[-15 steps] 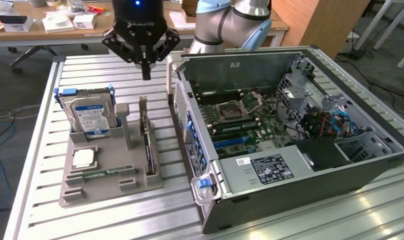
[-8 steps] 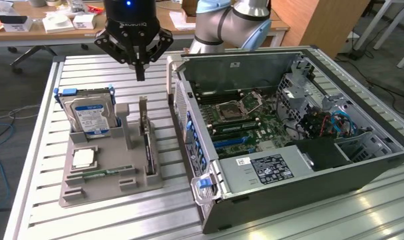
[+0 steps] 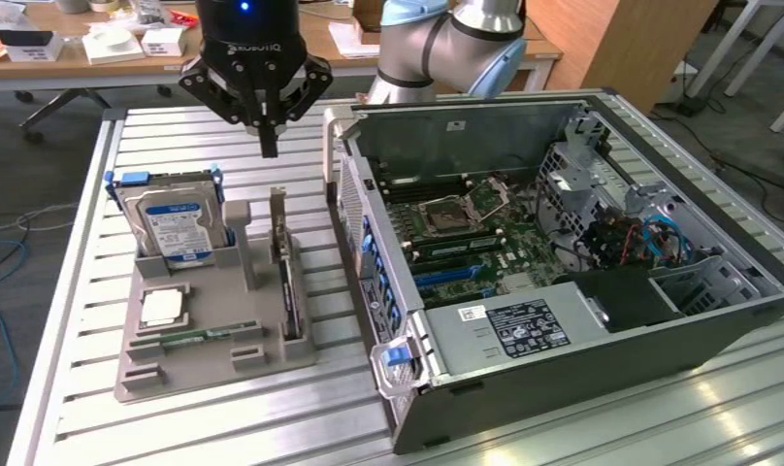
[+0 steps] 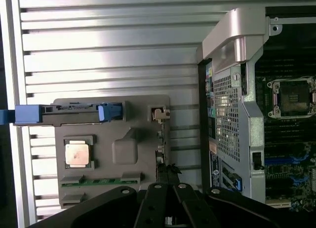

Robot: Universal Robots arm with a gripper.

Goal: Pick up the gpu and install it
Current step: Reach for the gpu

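Observation:
The gpu [image 3: 286, 282] is a thin dark card standing on edge in a slot of the grey holder [image 3: 211, 374], beside the open computer case [image 3: 600, 311]. Its silver bracket end [image 4: 158, 113] shows in the wrist view, where the card [image 4: 159, 141] is seen edge-on. My gripper [image 3: 268, 146] hangs above the holder's far end, over the card's line, with its black fingers shut together and nothing between them. In the wrist view the gripper [image 4: 167, 170] has its tips meeting just over the card's edge.
A silver hard drive [image 3: 172, 221] with blue rails stands in the holder. A processor chip [image 3: 163, 307] and a green memory stick [image 3: 209, 336] lie beside it. The case's motherboard [image 3: 450, 243] lies exposed. Desks stand beyond the slatted metal table [image 3: 702, 408].

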